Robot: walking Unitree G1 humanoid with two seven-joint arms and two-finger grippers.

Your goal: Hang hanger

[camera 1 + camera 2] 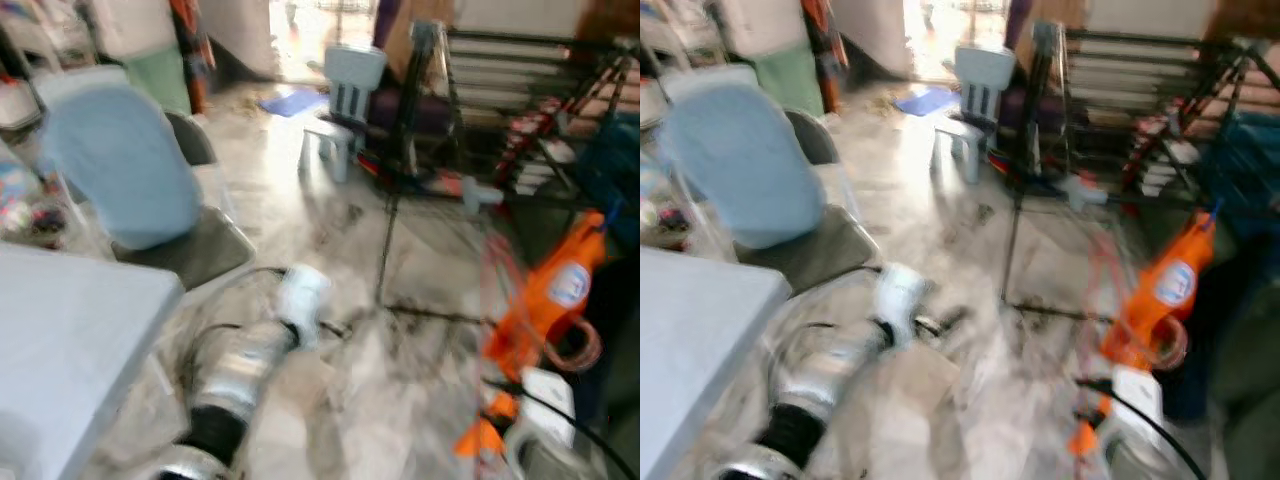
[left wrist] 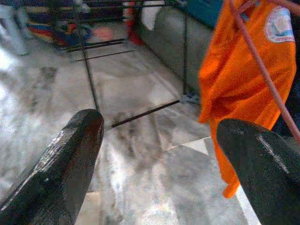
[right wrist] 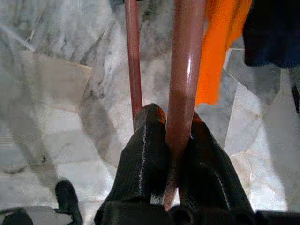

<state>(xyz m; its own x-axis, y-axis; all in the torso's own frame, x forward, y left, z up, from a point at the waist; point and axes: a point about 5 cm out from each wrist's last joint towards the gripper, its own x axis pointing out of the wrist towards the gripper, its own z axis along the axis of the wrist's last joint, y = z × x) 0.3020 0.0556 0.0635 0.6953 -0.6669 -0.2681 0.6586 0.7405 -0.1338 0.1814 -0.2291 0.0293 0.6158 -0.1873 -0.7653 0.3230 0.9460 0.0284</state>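
My right gripper [image 3: 176, 136] is shut on the reddish-brown hanger [image 3: 185, 70], whose bar runs up between the two black fingers. An orange garment [image 1: 552, 288] with a round white badge hangs on that hanger at the lower right of the blurred eye views, close to the floor. A black metal drying rack [image 1: 402, 120] stands ahead on the marble floor, with a dark shelf frame [image 1: 520, 90] behind it. My left arm [image 1: 250, 360] reaches forward low over the floor. Its gripper [image 2: 159, 154] is open, fingers wide apart, holding nothing.
A grey table [image 1: 70, 340] fills the near left. Behind it stands a chair draped in pale blue cloth [image 1: 120, 165]. A small pale blue child's chair [image 1: 345, 100] stands farther back. A black cable [image 1: 570, 425] trails at the lower right.
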